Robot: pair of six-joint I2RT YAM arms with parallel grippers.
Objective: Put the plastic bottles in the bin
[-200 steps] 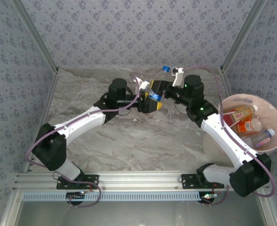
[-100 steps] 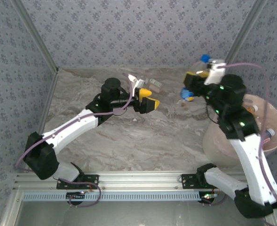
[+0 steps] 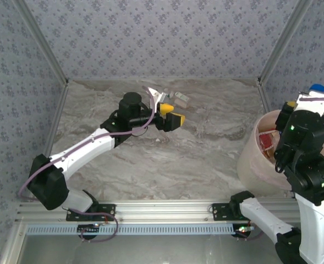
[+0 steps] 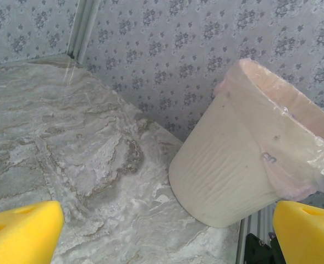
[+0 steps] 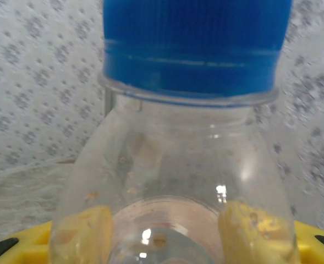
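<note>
Our right gripper (image 5: 167, 236) clamps a blue-capped bottle (image 5: 189, 137) over the bin (image 3: 248, 159), so we can drop it in; the left gripper (image 3: 171, 114) hangs wide open, holding nothing.

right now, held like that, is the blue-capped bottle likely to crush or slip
Probably light: the bottle looks clear and empty. Its clear walls may dent between the right gripper's yellow pads. Smooth round plastic could slip, or roll if released.

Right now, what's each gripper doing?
Left gripper: open, holding nothing.
Right gripper: shut on a clear blue-capped bottle.
</note>
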